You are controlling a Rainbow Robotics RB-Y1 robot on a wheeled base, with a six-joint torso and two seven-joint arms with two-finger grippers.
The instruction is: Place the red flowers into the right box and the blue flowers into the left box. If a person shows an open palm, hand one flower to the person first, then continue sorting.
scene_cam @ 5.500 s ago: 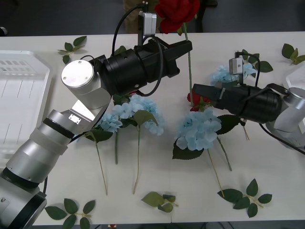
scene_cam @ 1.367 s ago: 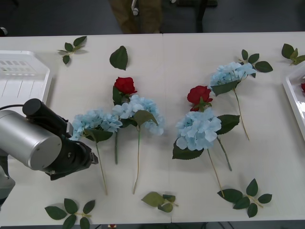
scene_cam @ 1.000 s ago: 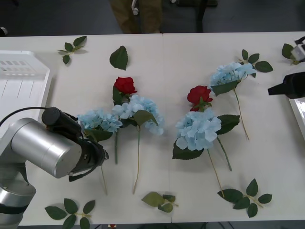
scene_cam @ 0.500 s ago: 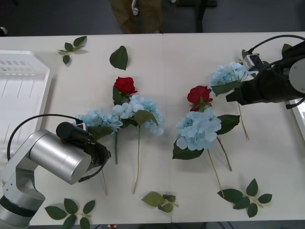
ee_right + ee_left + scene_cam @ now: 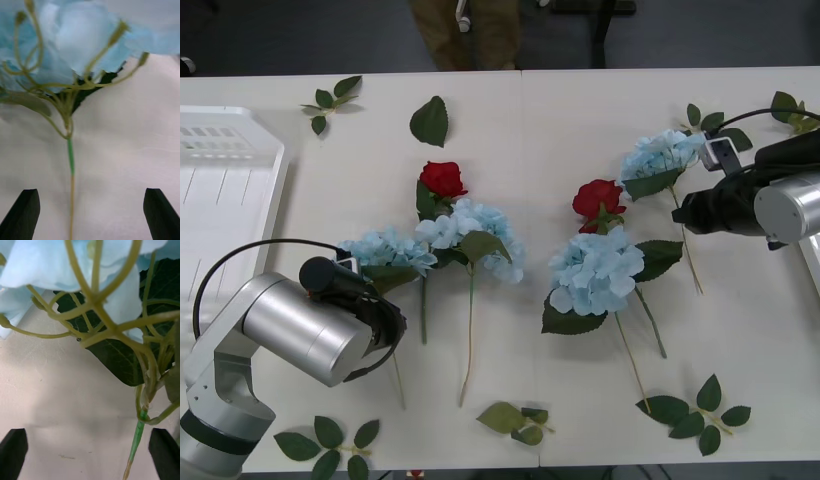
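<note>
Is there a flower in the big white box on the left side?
No, the left box shows just its bare ribbed bottom, while the blue flowers and red flowers lie on the table.

My left arm (image 5: 300,325) has a brushed, satin metal casing with a soft sheen; its cable (image 5: 240,262) is smooth black rubber. My right arm (image 5: 790,205) shows the same satin metal, with matt black housing ahead of it. My fingers (image 5: 23,213) are matt black plastic. The table (image 5: 560,120) is matt white, smooth, faintly streaked. The blue flowers (image 5: 598,268) are thin cloth petals on glossy plastic stems (image 5: 135,435); their leaves (image 5: 116,356) are matt dark fabric. The red flowers (image 5: 442,178) look velvety. The left box (image 5: 220,180) is smooth white plastic, ribbed.
</note>
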